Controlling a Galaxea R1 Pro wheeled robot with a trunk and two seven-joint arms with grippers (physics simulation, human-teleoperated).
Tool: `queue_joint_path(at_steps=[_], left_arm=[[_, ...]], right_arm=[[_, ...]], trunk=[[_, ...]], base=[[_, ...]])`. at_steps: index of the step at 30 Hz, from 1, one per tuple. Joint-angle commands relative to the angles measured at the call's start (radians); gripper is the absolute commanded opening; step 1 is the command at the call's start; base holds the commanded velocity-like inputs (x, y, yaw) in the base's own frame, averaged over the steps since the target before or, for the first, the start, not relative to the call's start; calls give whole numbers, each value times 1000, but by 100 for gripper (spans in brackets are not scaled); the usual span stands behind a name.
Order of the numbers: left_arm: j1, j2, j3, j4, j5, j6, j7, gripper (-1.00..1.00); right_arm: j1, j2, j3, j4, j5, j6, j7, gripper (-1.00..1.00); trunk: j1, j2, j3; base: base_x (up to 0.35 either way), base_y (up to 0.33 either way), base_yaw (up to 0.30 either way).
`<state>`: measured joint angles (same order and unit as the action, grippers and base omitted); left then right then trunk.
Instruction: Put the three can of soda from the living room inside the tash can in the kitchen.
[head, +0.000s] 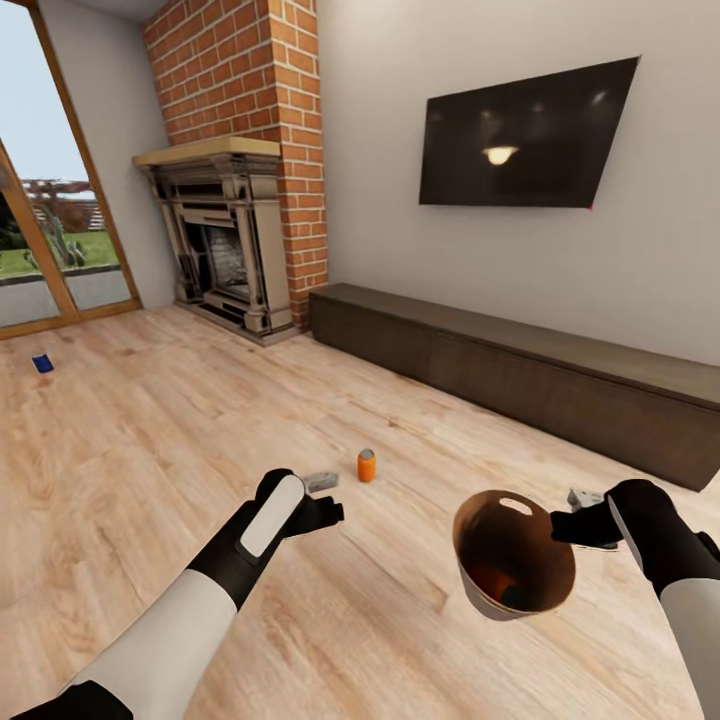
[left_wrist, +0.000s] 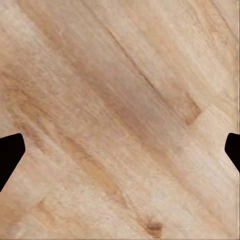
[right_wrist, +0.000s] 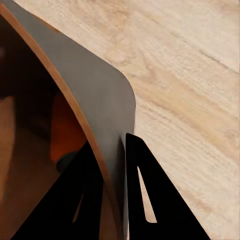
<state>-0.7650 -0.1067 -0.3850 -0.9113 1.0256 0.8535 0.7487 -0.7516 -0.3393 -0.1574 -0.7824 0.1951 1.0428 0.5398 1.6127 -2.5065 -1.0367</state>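
The right gripper (right_wrist: 112, 150) pinched the wall of the tash can (head: 478, 588), one finger inside and one outside, and held the bucket tilted above the plank floor (head: 150, 470). An orange can (right_wrist: 65, 132) lay down inside it! The left gripper (head: 322, 500) hung spread wide over bare boards, nothing between its fingertips (left_wrist: 10, 152). Just beyond it an orange soda can (head: 367, 465) stood upright on the floor. The blue can (head: 42, 363) sat well apart, near the glass doors (head: 45, 220) beside the brick fireplace (head: 225, 235).
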Motion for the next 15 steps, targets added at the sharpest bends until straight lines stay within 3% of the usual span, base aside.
queue_joint_path(at_steps=[1,8,12,15], left_arm=[[0,0,0,0,-1,0,-5,100],[1,7,0,1,-4,-1,-15,100],[4,10,0,2,-5,-2,-15,100],[5,10,0,2,-5,-2,-15,100]], right_arm=[[1,1,-1,-6,-20,4,3,-100],[4,2,0,-23,-20,4,3,-100],[6,9,63,-24,-22,4,8,-100],[7,12,83,-25,-23,4,9,-100]], trunk=[[0,0,0],[0,0,0],[0,0,0],[0,0,0]], base=[[344,-113,0],[343,-113,-74],[344,-113,-128],[344,-113,-24]])
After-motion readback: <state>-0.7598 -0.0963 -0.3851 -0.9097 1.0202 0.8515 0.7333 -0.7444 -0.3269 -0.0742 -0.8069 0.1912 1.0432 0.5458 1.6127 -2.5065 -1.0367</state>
